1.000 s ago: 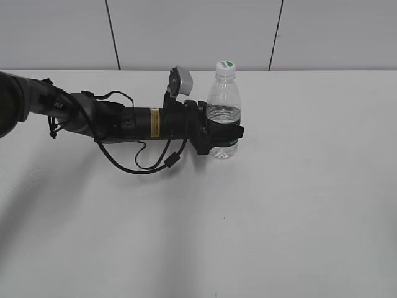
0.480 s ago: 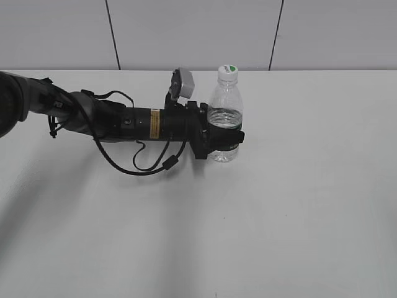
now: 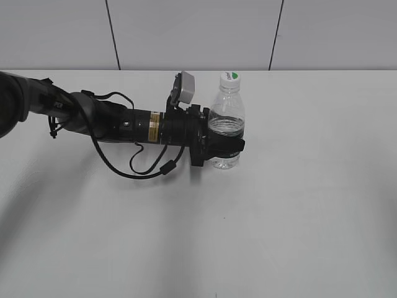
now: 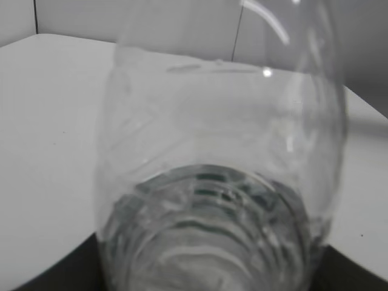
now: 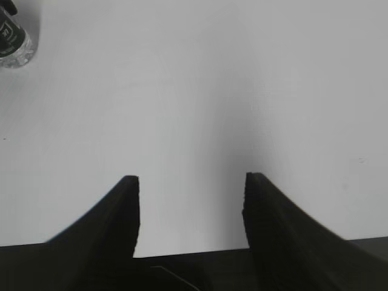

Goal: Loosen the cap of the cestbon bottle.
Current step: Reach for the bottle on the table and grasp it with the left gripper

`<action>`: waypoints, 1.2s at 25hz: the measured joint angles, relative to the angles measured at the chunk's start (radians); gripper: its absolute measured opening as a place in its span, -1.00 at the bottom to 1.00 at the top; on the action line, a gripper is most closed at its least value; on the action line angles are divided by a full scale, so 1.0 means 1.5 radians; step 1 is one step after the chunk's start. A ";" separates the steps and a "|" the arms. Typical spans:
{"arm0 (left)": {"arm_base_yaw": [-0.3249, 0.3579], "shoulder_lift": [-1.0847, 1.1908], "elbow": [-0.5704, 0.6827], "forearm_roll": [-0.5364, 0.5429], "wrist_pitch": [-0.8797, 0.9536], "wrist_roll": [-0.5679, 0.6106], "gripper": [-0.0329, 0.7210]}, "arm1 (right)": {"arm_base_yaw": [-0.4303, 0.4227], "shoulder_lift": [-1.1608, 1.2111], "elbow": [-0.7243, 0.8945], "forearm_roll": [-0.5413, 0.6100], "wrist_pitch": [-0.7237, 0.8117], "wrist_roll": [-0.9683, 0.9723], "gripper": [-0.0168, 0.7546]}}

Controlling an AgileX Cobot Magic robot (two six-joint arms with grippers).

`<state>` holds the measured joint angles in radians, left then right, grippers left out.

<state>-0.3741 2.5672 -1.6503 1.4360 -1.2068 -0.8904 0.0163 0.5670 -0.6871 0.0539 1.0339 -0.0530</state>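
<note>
Holding the cestbon bottle [image 3: 226, 127] around its lower half, the left gripper [image 3: 224, 145] is squeezed onto the green label part. The bottle stands near the back middle of the white table [image 3: 298, 205], tipped a tiny bit, and I cannot tell if its bottom touches the table. The cap [image 3: 229, 76] is on top, white with a green mark, and nothing touches it. In the left wrist view the clear bottle fills the picture. The right gripper [image 5: 191, 200] has its two fingers [image 5: 124, 209] apart with nothing between them, over bare table, well away from the bottle. I think this is the holding step. Next, the right gripper needs to come over, pinch the little cap, and turn it.
</note>
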 joint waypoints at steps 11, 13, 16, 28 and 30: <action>0.000 0.000 0.000 0.021 -0.008 0.001 0.08 | 0.000 0.338 -0.199 0.062 0.021 -0.002 0.15; 0.000 0.000 -0.001 0.029 -0.011 0.002 0.08 | 0.007 0.394 -0.242 0.065 0.021 -0.002 0.15; 0.000 0.000 -0.003 0.036 -0.014 0.003 0.08 | 0.033 0.467 -0.302 0.072 0.021 0.002 0.15; 0.000 0.000 -0.003 0.039 -0.013 0.008 0.08 | 0.198 0.707 -0.550 0.088 0.044 0.051 0.15; 0.000 0.000 -0.003 0.040 -0.012 0.008 0.08 | 0.213 0.742 -0.587 0.088 0.045 0.056 0.15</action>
<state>-0.3741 2.5672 -1.6551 1.4957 -1.2255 -0.8790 0.3354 1.6805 -1.5674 0.1862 1.1019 0.0311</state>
